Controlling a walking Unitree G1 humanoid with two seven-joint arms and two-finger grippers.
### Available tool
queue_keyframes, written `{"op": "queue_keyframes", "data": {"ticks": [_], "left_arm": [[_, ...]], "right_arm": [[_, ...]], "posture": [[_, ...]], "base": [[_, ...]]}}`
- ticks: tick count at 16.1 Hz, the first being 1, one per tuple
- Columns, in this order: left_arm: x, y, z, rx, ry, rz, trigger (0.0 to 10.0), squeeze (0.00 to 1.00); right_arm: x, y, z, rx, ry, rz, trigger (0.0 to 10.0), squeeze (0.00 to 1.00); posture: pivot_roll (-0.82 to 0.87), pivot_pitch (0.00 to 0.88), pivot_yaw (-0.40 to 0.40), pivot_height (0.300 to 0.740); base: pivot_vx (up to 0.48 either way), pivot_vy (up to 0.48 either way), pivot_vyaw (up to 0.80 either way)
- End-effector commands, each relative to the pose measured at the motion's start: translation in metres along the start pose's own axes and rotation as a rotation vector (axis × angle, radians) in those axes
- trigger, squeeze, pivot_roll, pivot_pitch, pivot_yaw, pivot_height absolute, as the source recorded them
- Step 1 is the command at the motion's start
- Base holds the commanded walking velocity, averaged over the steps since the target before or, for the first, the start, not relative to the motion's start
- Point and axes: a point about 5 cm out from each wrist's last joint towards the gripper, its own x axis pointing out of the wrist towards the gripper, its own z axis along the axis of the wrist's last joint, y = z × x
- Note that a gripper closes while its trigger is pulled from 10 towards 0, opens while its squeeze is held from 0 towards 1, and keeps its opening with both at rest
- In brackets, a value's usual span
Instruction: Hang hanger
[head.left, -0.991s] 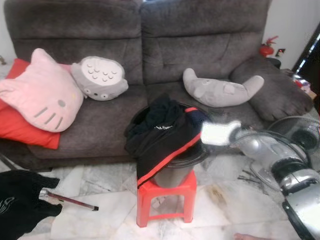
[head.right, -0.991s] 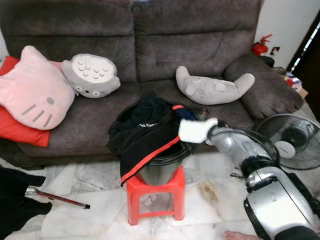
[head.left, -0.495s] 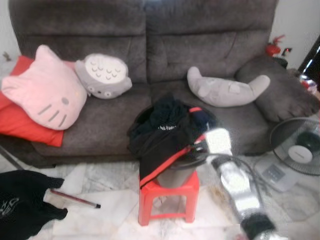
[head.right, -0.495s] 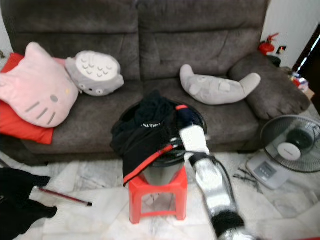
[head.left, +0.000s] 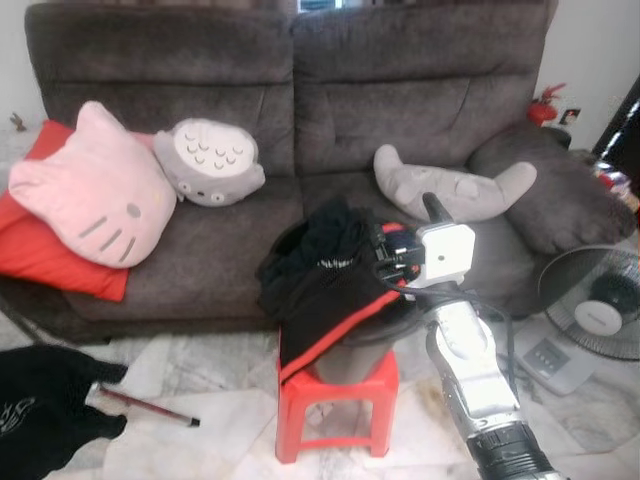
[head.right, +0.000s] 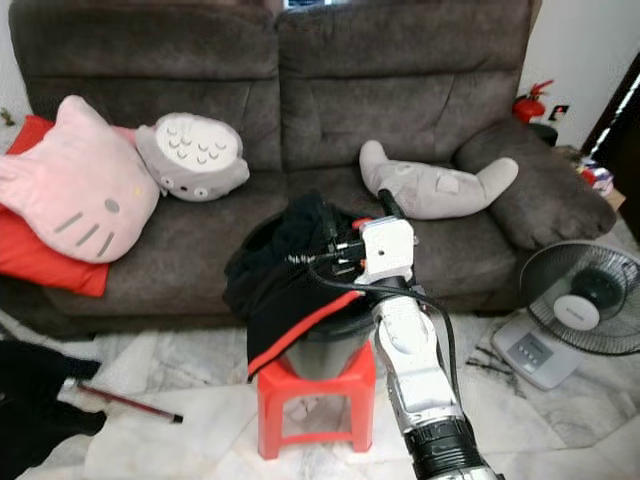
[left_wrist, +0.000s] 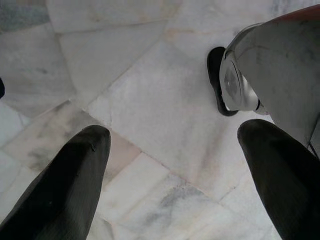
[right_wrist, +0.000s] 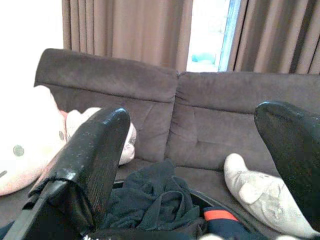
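A grey bucket (head.left: 352, 338) stands on a red stool (head.left: 335, 398) in front of the sofa, heaped with dark clothes (head.left: 325, 262), one with a red stripe hanging over the rim. My right gripper (head.left: 405, 225) is raised just over the heap's right side, open; in the right wrist view its fingers (right_wrist: 95, 150) spread wide above the clothes (right_wrist: 150, 200). A thin dark red rod with a silver end (head.left: 145, 408) lies on the floor at the left, beside a black garment (head.left: 40, 415). My left gripper (left_wrist: 175, 132) hangs open over the marble floor.
A grey sofa (head.left: 420, 90) holds a pink cat cushion (head.left: 95, 195), a round grey plush (head.left: 208, 160), a long grey plush (head.left: 460, 185) and a red cushion (head.left: 40, 265). A floor fan (head.left: 600, 315) stands at the right. A red fire extinguisher (head.left: 545, 105) sits behind the sofa arm.
My right arm has swung from the bucket's right side round to its front, and the gripper now points forward over the clothes. The camera shifted; clothes and rod stay put.
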Motion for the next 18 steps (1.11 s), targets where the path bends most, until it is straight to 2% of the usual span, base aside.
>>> {"op": "queue_keyframes", "data": {"ticks": [1, 3, 6, 12, 14, 15, 16, 17, 18], "left_arm": [[0.0, -0.007, -0.002, -0.001, 0.008, -0.027, 10.0, 0.0], [-0.001, -0.007, -0.002, 0.001, 0.007, -0.028, 10.0, 0.0], [0.0, -0.008, -0.002, 0.0, 0.003, -0.025, 10.0, 0.0], [0.0, -0.008, 0.0, 0.008, 0.001, -0.025, 10.0, 0.0], [0.0, -0.009, 0.0, 0.008, 0.003, -0.03, 10.0, 0.0], [0.0, -0.009, 0.0, 0.008, 0.003, -0.031, 10.0, 0.0], [0.0, -0.01, 0.0, 0.008, 0.005, -0.033, 10.0, 0.0], [0.0, -0.01, 0.0, 0.012, 0.008, -0.037, 10.0, 0.0], [0.001, -0.01, 0.0, 0.015, 0.01, -0.039, 10.0, 0.0]], "right_arm": [[0.0, 0.005, 0.003, -0.021, -0.008, 0.017, 10.0, 0.0], [0.0, 0.009, 0.005, 0.004, 0.003, 0.029, 10.0, 0.0], [-0.001, 0.014, 0.004, -0.019, 0.016, 0.072, 10.0, 0.0], [-0.003, 0.014, 0.005, -0.047, 0.033, 0.1, 10.0, 0.0], [-0.008, 0.011, 0.002, -0.114, 0.075, 0.158, 10.0, 0.0], [-0.012, 0.007, -0.004, -0.2, 0.128, 0.214, 10.0, 0.0], [-0.02, -0.003, -0.009, -0.37, 0.185, 0.315, 10.0, 0.0], [-0.032, -0.028, -0.014, -0.715, 0.259, 0.492, 10.0, 0.0], [-0.033, -0.038, -0.012, -0.828, 0.262, 0.518, 10.0, 0.0]], "posture": [[-0.12, 0.014, -0.003, 0.74], [-0.12, 0.009, -0.006, 0.74], [-0.12, 0.014, -0.01, 0.74], [-0.13, 0.029, -0.014, 0.74], [-0.13, 0.035, -0.015, 0.74], [-0.13, 0.035, -0.016, 0.74], [-0.14, 0.036, -0.016, 0.74], [-0.15, 0.04, -0.013, 0.74], [-0.16, 0.04, -0.011, 0.74]], "base": [[0.27, 0.0, 0.0], [0.272, 0.0, 0.0], [0.265, 0.0, 0.0], [0.0, 0.0, 0.0], [0.0, 0.0, 0.0], [0.0, 0.0, 0.0], [0.0, 0.0, 0.0], [0.0, 0.0, 0.0], [0.0, 0.0, 0.0]]}}
